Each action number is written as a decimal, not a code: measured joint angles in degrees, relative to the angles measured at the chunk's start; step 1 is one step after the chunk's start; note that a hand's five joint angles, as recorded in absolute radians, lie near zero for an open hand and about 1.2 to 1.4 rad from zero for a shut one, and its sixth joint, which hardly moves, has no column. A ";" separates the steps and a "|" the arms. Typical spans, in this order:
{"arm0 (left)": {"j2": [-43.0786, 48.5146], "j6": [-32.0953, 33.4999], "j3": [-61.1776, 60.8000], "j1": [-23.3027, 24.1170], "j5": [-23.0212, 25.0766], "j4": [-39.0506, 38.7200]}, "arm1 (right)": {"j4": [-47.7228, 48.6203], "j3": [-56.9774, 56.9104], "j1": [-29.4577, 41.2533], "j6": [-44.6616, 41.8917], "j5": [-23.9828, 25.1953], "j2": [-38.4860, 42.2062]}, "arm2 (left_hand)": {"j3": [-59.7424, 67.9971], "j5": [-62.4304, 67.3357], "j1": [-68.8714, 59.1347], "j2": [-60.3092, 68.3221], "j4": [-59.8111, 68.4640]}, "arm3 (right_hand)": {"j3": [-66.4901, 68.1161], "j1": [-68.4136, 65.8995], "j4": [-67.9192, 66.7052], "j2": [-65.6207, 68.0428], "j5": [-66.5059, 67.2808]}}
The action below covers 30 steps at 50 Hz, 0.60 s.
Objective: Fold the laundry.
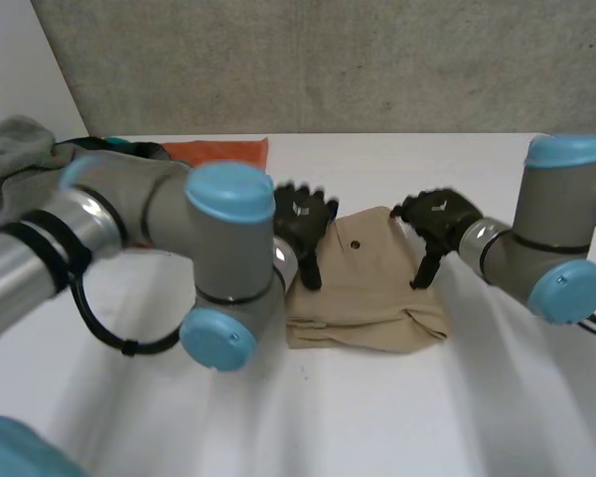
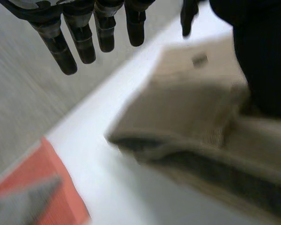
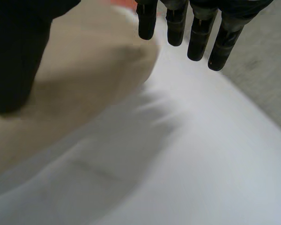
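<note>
A tan garment (image 1: 367, 288) lies folded into a compact block in the middle of the white table (image 1: 377, 417), with a small dark button on its top layer. My left hand (image 1: 304, 221) hovers at its far left corner, fingers (image 2: 79, 40) straight and holding nothing. My right hand (image 1: 435, 221) hangs at the far right corner, its fingers (image 3: 196, 33) straight and empty too. The left wrist view has the folded garment (image 2: 192, 112) below the fingertips. Beside the thumb in the right wrist view lies the same tan cloth (image 3: 84, 79).
An orange cloth (image 1: 219, 151) lies at the back of the table, left of the garment, and shows again as an orange cloth (image 2: 42, 187) with grey fabric on it. A grey cloth (image 1: 10, 164) is heaped at the far left. A grey wall stands behind the table.
</note>
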<state>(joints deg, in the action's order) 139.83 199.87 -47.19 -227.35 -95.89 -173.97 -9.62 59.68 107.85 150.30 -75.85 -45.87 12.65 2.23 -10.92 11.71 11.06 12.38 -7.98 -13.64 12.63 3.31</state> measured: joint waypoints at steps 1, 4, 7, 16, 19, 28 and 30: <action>-1.12 -0.10 -0.12 -0.08 0.68 -0.32 | 0.03 0.12 -0.01 0.19 -0.08 -0.60 | 0.00 0.00 0.00 0.00 0.00 | 0.00 0.00 0.00 0.00 -0.05; -5.86 -0.81 -1.28 -0.47 4.09 -1.26 | 0.66 1.78 -0.22 2.53 -0.63 -5.22 | 0.00 0.00 0.00 0.00 0.00 | 0.00 0.00 0.00 0.01 -0.08; -10.22 -1.90 -3.48 -0.79 7.68 -1.67 | 2.28 4.96 -0.54 6.25 -1.15 -9.67 | 0.00 0.00 0.00 0.00 0.00 | 0.00 0.00 0.00 0.00 -0.08; -23.91 -6.44 -16.82 -3.93 19.09 -1.65 | 6.12 17.58 -5.20 18.33 -1.13 -17.59 | 0.00 0.00 0.00 0.00 0.00 | 0.00 0.00 0.00 0.01 -0.08; -27.88 -8.47 -22.32 -5.74 24.26 -1.66 | 6.41 22.88 -7.81 22.76 0.15 -18.53 | 0.00 0.00 0.00 0.00 0.00 | 0.00 0.00 0.00 0.01 -0.08; -31.98 -11.57 -30.55 -8.84 32.07 -2.09 | 7.41 31.41 -9.19 28.52 7.92 -17.50 | 0.00 0.00 0.00 0.00 0.00 | 0.00 0.00 0.00 0.01 -0.08; -31.95 -11.65 -31.04 -9.13 32.25 -2.14 | 8.23 31.80 -8.92 28.77 8.68 -16.60 | 0.00 0.00 0.00 0.00 0.00 | 0.00 0.00 0.00 0.00 -0.08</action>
<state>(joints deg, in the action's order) 107.88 188.22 -78.23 -236.48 -63.64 -176.10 -1.39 91.48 98.93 179.07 -67.17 -62.47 12.64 2.23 -10.92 11.71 11.05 12.38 -7.98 -13.64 12.63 3.24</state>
